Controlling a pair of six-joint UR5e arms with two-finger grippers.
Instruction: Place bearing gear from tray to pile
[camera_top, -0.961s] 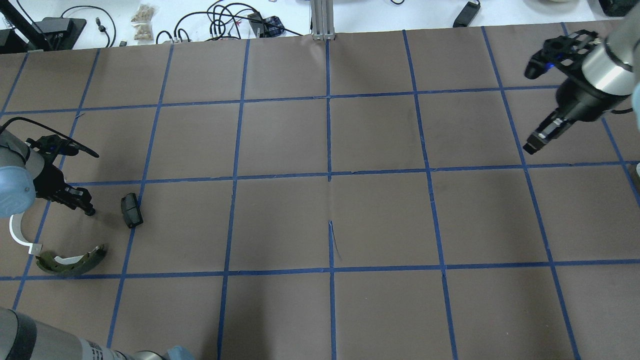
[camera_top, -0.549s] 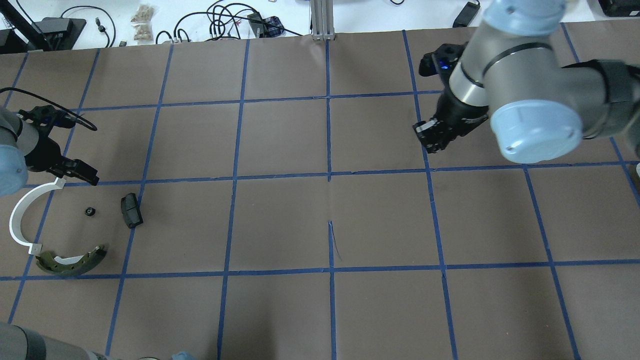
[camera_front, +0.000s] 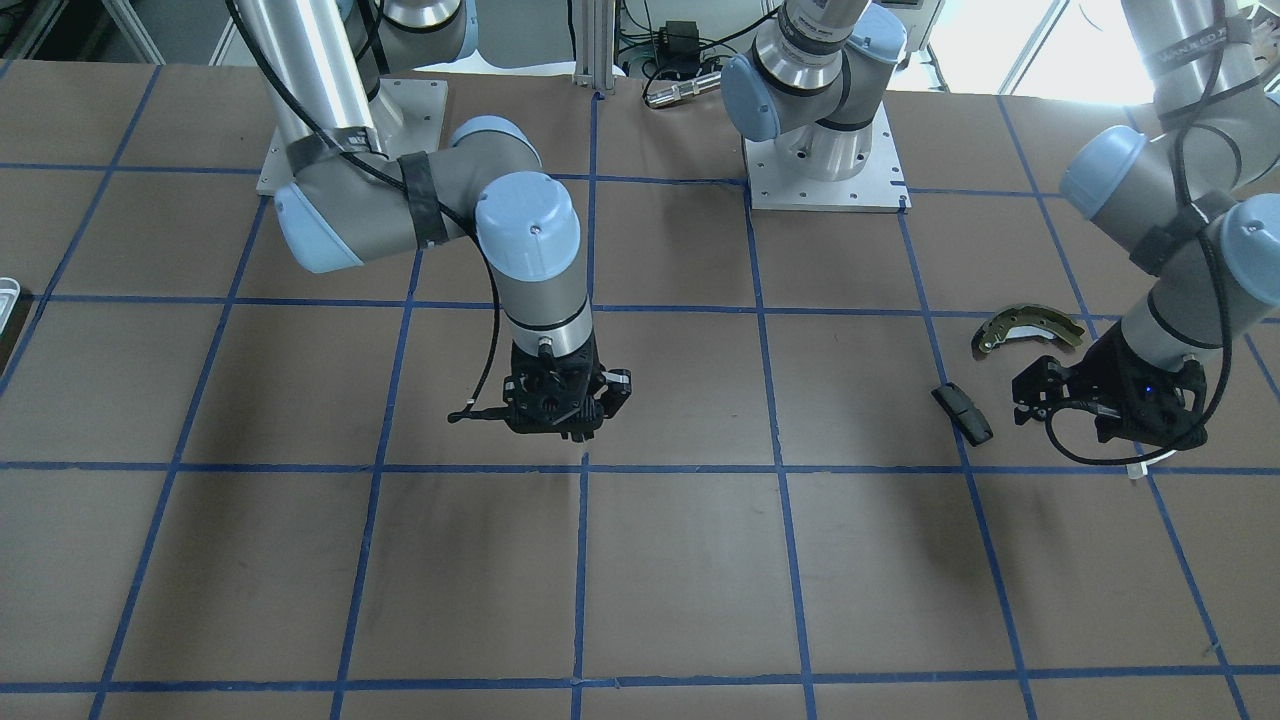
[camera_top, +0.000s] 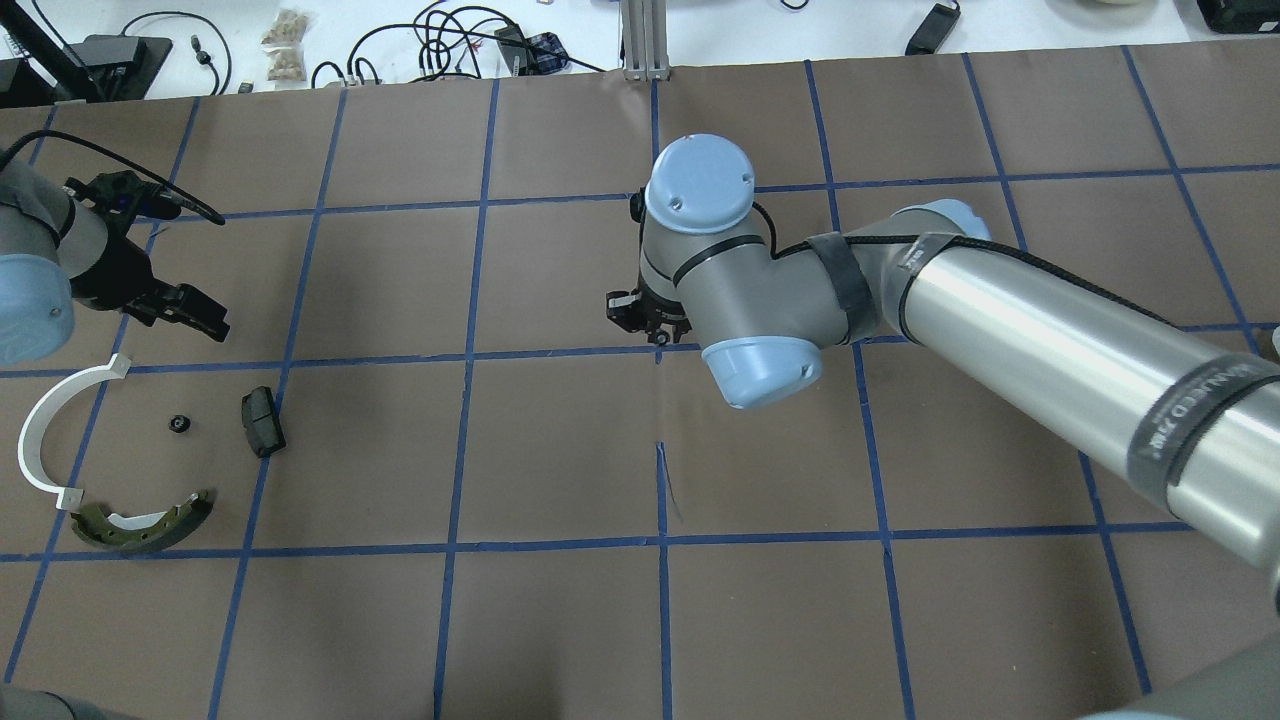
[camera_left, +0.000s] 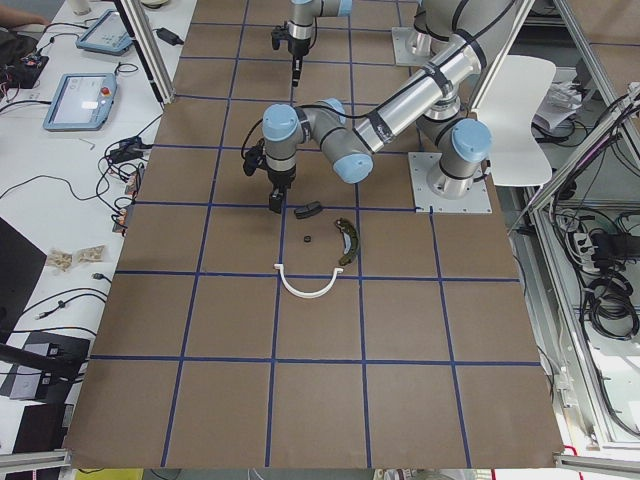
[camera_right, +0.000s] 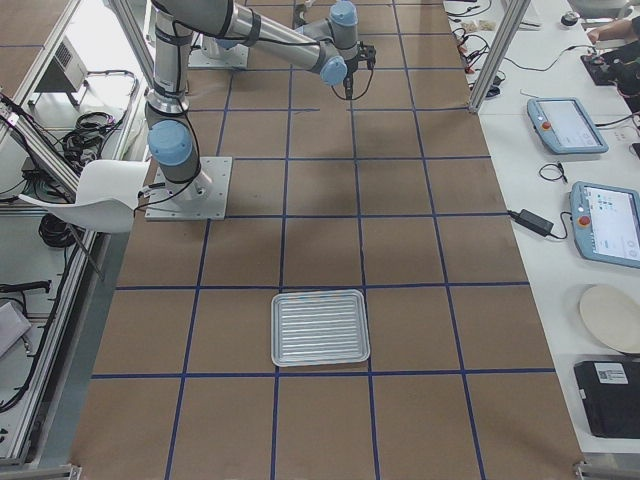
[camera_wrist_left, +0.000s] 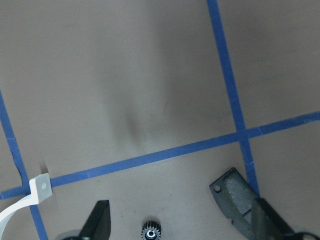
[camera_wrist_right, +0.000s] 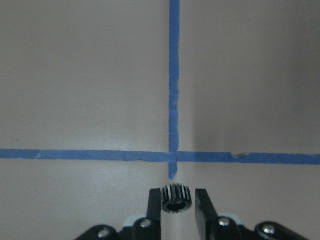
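Observation:
My right gripper is shut on a small toothed bearing gear and holds it just above a blue tape crossing at the table's middle. The pile lies at the left: an olive brake shoe, a white plastic arc, a black pad and another small gear. My left gripper is open and empty, just beyond the pile. In the left wrist view its fingers stand wide apart above that gear. The whitish tray sits at the table's right end with nothing in it.
Brown table with a blue tape grid. Cables, a black power brick and small boxes lie on the white bench beyond the far edge. The right arm's long silver link spans the right half of the table.
The right arm has swung from the table's right side to its middle with the gear in its gripper. The left gripper has pulled back from the pile, leaving a small gear on the table.

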